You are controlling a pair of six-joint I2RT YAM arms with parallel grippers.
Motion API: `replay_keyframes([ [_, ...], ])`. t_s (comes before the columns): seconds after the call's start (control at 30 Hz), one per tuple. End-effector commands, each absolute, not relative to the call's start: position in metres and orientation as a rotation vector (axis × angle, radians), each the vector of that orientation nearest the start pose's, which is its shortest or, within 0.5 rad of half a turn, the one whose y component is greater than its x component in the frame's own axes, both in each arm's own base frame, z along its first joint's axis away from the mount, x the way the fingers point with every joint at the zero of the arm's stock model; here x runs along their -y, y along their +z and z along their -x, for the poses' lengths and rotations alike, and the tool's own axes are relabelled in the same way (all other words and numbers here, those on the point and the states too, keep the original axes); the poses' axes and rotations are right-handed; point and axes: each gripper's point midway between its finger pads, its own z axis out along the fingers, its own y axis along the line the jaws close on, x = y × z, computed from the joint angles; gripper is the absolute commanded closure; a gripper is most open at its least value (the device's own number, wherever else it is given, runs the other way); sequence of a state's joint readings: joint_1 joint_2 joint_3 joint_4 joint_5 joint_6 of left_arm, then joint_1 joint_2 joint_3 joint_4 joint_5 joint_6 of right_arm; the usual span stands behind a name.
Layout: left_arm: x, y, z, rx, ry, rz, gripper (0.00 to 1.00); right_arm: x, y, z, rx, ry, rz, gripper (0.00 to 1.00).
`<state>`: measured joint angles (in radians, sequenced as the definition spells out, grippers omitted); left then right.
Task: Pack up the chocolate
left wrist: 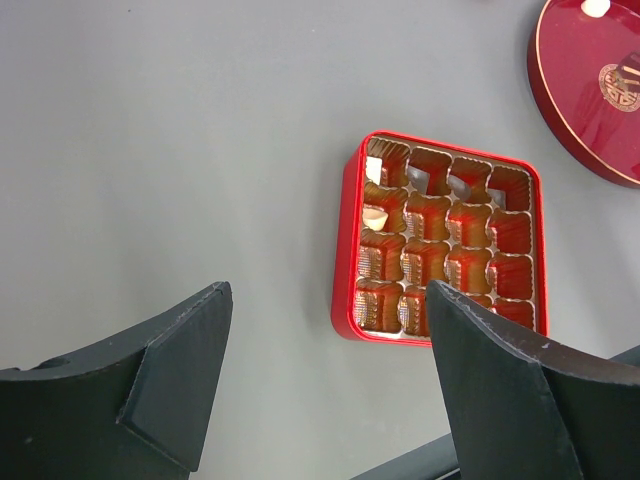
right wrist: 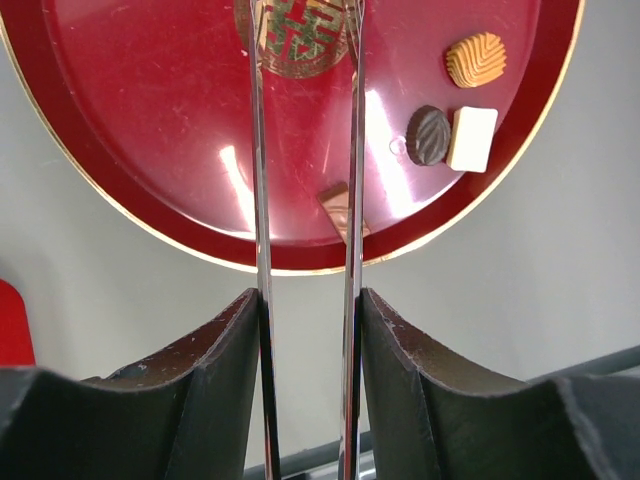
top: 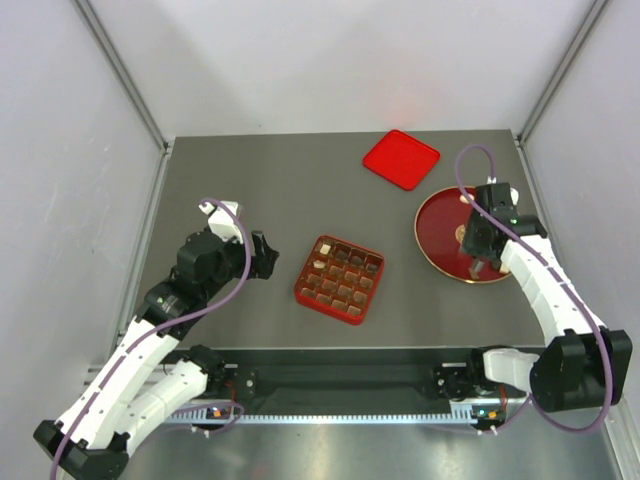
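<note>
Steel, those two thin strips in the right gripper (right wrist: 307,300)? (A)

Yes: tongs (right wrist: 258,200). The fingers are pressed in on them from both sides, so the gripper is clamped on the tongs and on nothing else. Fine blades probably suit small pieces better than the broad black fingers would. (B)

And where do the blades point? (A)

Out over the round red plate (right wrist: 120,200), which holds the loose chocolate (right wrist: 476,60): a ridged tan piece, a dark round one touching a white square, and a brown piece lying right by the right-hand blade. The tips run off the top of the wrist view, so whether they hold anything cannot be told. (B)

The left gripper (left wrist: 328,295)? (A)

Fingers wide apart, holding nothing, hanging above the table (top: 240,180) just beside the tray (left wrist: 345,250). I would judge it is placed there to steady the tray or simply to watch it. (B)

How full is the tray? (A)

Hardly at all. A few pieces sit in cells along one edge, white and cream among them; most of the gold-lined cells look bare. It lies between the arms, well apart from the plate, so each piece must be carried across. (B)

And the flat red square? (A)

The lid (top: 401,159), parked at the far side near the plate, clear of the path. Closing seems a late step; packing looks early. (B)
</note>
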<state>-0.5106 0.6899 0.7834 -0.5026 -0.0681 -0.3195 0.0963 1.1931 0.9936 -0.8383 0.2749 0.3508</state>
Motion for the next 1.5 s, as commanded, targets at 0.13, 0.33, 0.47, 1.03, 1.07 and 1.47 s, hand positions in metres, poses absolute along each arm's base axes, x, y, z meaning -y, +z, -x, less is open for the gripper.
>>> replay_keyframes([
  [0.13,0.133,0.233,-0.234,-1.985,-0.48,-0.146,0.17,0.012,0.138,-0.286,-2.469,-0.165,-0.426,0.58],
  [0.33,0.133,0.233,-0.235,-1.986,-0.475,-0.144,0.17,0.016,0.132,-0.289,-2.482,-0.183,-0.435,0.58],
  [0.47,0.133,0.233,-0.235,-1.986,-0.476,-0.145,0.17,0.016,0.129,-0.292,-2.49,-0.181,-0.431,0.59],
  [1.03,0.134,0.233,-0.235,-1.986,-0.476,-0.148,0.17,0.0,0.157,-0.295,-2.436,-0.041,-0.377,0.7],
  [1.07,0.134,0.233,-0.236,-1.986,-0.476,-0.148,0.17,-0.002,0.162,-0.294,-2.427,-0.027,-0.369,0.71],
  [1.47,0.134,0.232,-0.235,-1.989,-0.474,-0.147,0.17,-0.063,0.206,-0.283,-2.354,0.241,-0.185,0.72],
])
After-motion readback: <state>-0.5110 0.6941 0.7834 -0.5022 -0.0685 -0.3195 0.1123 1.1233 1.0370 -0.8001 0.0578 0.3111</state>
